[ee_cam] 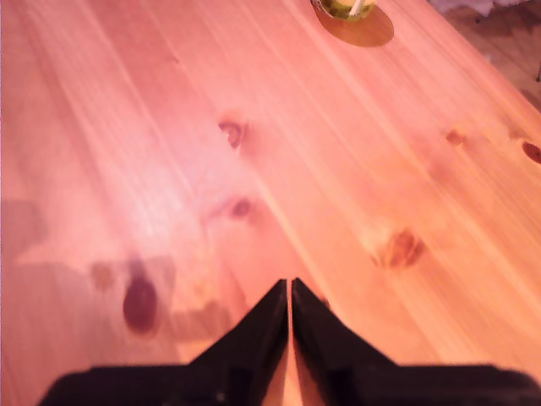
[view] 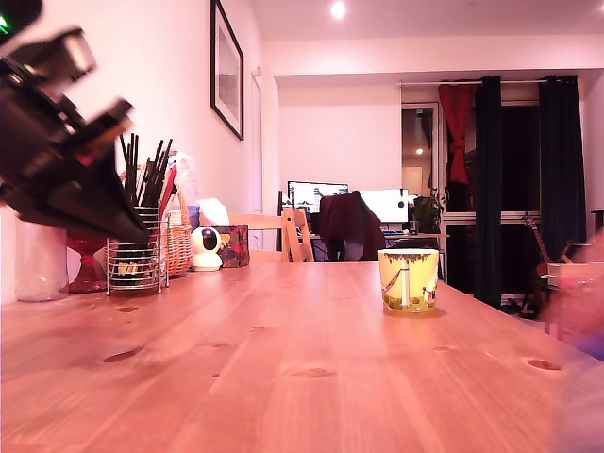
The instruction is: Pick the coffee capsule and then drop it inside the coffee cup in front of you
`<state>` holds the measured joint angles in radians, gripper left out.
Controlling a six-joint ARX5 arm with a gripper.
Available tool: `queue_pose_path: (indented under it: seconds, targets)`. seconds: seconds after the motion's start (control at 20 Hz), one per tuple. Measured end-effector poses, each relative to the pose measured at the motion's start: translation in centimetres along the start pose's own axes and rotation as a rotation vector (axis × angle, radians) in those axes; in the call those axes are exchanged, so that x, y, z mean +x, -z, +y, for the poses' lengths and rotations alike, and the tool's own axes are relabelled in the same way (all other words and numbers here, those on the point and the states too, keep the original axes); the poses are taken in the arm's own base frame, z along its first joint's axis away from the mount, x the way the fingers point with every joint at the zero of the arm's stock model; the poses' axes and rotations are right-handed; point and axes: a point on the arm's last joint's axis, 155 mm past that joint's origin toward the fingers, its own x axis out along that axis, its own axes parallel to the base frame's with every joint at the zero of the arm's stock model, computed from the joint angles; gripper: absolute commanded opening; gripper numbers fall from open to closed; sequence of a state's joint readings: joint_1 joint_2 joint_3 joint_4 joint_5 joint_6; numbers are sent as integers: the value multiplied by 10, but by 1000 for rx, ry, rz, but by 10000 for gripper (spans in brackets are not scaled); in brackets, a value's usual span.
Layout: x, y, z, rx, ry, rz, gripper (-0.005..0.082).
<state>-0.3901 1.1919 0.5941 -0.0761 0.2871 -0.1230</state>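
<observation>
The coffee cup, a short yellow-green mug with a white figure on its side, stands on the wooden table right of centre in the exterior view. Only its base shows in the wrist view, far ahead of the fingers. My gripper is shut, its two black fingers pressed together with nothing visible between them. It hangs above bare wood. In the exterior view the arm and gripper are a blurred dark mass at the upper left, well away from the mug. No coffee capsule shows in either view.
Along the exterior view's left stand a clear jar, a red goblet, a wire holder of dark sticks, a wicker basket and a small white round device. A blurred pinkish shape sits at the right edge.
</observation>
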Motion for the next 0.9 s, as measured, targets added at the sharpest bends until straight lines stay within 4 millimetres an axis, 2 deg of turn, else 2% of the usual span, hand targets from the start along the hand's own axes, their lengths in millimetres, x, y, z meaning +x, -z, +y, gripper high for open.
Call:
queue_pose_path:
  seconds: [0.1,0.35,0.9]
  targets:
    - [-5,5,0,-8,-5,12,-19]
    - [-14,-4,-2,-33,-9,-26,-19]
    - [-14,5,2,-43,-33,7,-19]
